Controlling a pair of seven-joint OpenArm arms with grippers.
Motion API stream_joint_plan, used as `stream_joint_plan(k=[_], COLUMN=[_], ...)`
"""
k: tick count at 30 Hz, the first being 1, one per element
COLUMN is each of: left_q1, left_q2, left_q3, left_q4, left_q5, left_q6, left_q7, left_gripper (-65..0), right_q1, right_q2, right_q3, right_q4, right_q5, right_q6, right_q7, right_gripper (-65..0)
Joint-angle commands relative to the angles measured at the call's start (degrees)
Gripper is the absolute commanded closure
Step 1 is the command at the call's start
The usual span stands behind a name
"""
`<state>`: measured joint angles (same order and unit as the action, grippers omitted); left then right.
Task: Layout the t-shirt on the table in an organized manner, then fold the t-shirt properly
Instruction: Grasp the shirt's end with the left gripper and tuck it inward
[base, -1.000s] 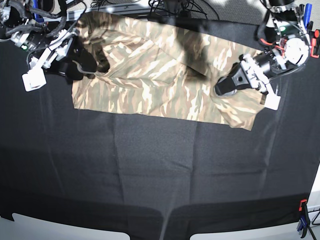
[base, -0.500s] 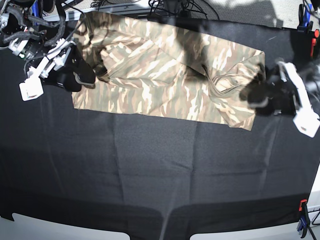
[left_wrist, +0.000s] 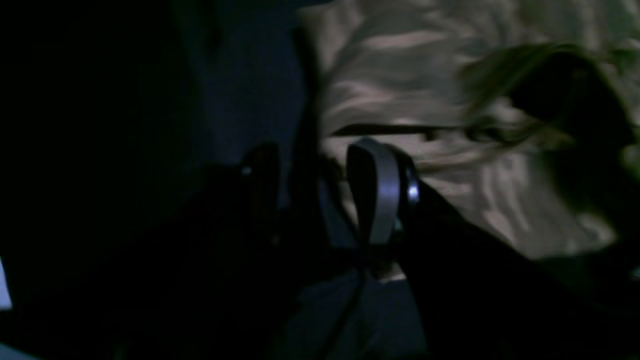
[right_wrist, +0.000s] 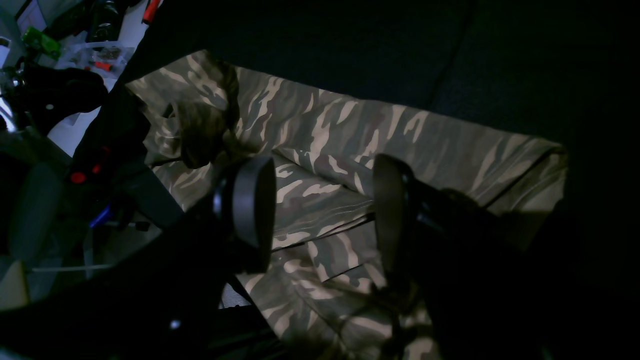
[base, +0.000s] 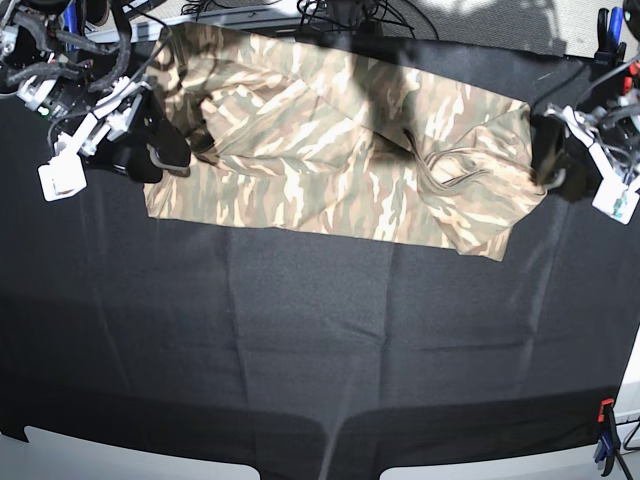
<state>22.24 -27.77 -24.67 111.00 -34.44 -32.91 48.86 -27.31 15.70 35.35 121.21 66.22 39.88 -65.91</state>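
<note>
Base view: the t-shirt (base: 335, 150) lies spread but rumpled across the far half of the counter (base: 320, 350), a wavy fold showing near its side by the left claw (base: 548, 170). That claw sits at the shirt's edge, the right claw (base: 165, 150) at the opposite edge, probably so each can take an end and pull the cloth flat.

Left wrist view: dark and blurred. The left claw is released, one pale finger (left_wrist: 377, 192) over the fabric border and the other off it on the black cloth, holding nothing.

Right wrist view: the right claw (right_wrist: 325, 210) stands wide and empty above creased camouflage layers, seemingly lined up to pinch a fold. Layout looks unfinished; folding has not begun.
</note>
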Motion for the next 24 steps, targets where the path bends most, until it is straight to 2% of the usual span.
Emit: stream_joint_plan(k=[1,5,11,17,21,24], left_q1=[-0.22,-0.83,-1.60,-2.03,-4.46,-5.57], left_q2=[-0.13,2.25,3.50,4.35,6.03,6.14], left_q3=[-0.37,-0.37,-0.37,-0.37,-0.37,-0.37], left_q4=[-0.35,-4.57,-7.32,-9.16,-14.58,-15.78], left_q5=[-0.52,-1.51,-8.57,-4.31,-4.70,-10.38], left_q6=[0.66,1.03,0.96,0.83,0.87,0.81], left_q7=[-1.79,-3.37,-3.10,-6.99,-5.97,-3.02], left_gripper=[-24.1,-24.1,-24.1,-24.1,-24.1,-24.1], right_q1=[0.15,0.15,0.13,0.13,0.13,0.13], right_q2=[0.63,0.66,0.63,0.63,0.63,0.66], right_q3=[0.26,0.26,0.26,0.26,0.26,0.26], right_q4=[0.81,0.81,0.81,0.81,0.81,0.81], right_q5=[1.73,1.73,1.73,1.70,1.70,1.70], right_q6=[0.12,0.12,0.12,0.12,0.12,0.12], right_q7=[1.14,1.14,1.14,1.14,1.11,1.11], right_gripper=[-30.3,-30.3,-30.3,-30.3,-30.3,-30.3])
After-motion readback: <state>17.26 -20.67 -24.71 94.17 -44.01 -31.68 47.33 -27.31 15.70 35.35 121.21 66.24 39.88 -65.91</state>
